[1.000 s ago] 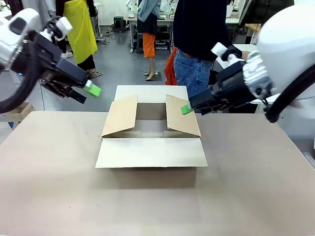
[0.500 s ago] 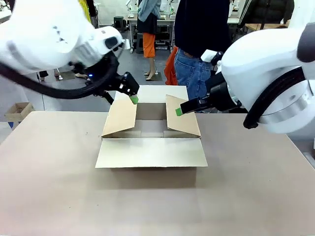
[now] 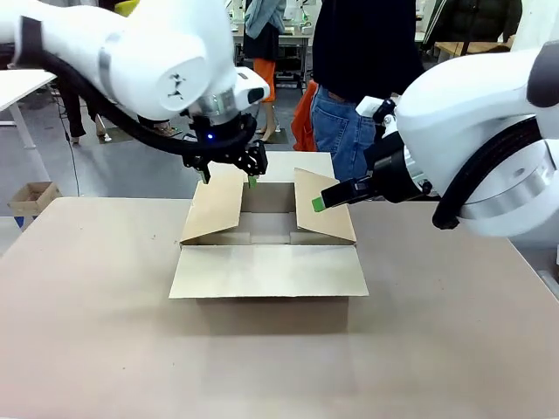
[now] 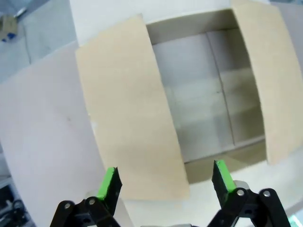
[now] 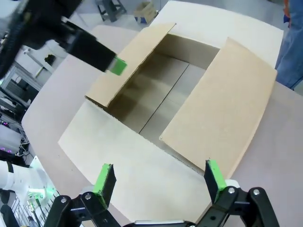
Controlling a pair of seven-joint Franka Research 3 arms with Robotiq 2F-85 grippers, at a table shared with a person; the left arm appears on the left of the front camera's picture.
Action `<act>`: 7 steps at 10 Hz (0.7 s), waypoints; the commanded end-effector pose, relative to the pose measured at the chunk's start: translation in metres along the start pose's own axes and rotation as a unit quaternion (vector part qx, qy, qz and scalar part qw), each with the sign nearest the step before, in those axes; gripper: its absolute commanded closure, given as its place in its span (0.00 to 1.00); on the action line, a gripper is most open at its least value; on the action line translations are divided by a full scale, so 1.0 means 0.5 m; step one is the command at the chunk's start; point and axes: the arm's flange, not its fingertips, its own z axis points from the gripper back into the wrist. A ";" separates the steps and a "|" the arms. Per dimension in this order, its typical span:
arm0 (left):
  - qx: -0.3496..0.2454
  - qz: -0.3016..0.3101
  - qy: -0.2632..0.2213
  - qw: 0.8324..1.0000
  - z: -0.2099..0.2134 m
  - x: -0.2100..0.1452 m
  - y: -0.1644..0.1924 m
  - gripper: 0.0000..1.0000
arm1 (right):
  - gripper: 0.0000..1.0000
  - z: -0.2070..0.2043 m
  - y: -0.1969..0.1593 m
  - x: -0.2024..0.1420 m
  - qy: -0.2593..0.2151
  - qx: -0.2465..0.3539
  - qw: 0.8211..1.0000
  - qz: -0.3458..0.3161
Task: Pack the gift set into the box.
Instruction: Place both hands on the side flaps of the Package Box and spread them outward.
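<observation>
Left claw [image 4: 165,177], right claw [image 5: 159,176] gape empty above box [image 3: 266,271].

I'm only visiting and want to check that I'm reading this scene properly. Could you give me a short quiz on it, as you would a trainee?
1. True or false: the cardboard box is taped shut.
2. The left gripper hovers above: A) the box's left side flap; B) the table edge nearest the robot; C) a small carton on the floor.
3. Fill in: the left gripper and the right gripper both have their jaws ____.

Key: 1 false, since the front and back flaps are folded open. 2 A. 3 open.
</observation>
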 end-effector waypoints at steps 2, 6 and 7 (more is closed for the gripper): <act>0.043 0.026 0.023 0.998 -0.064 0.054 -0.041 0.00 | 0.00 0.004 0.006 0.006 -0.006 -0.010 1.000 -0.005; 0.102 0.026 0.000 0.994 -0.146 0.044 -0.021 0.00 | 0.00 0.004 0.006 0.006 -0.006 -0.010 1.000 -0.005; 0.106 0.026 -0.001 0.994 -0.152 0.041 -0.017 0.00 | 0.00 0.004 0.006 0.006 -0.006 -0.010 1.000 -0.005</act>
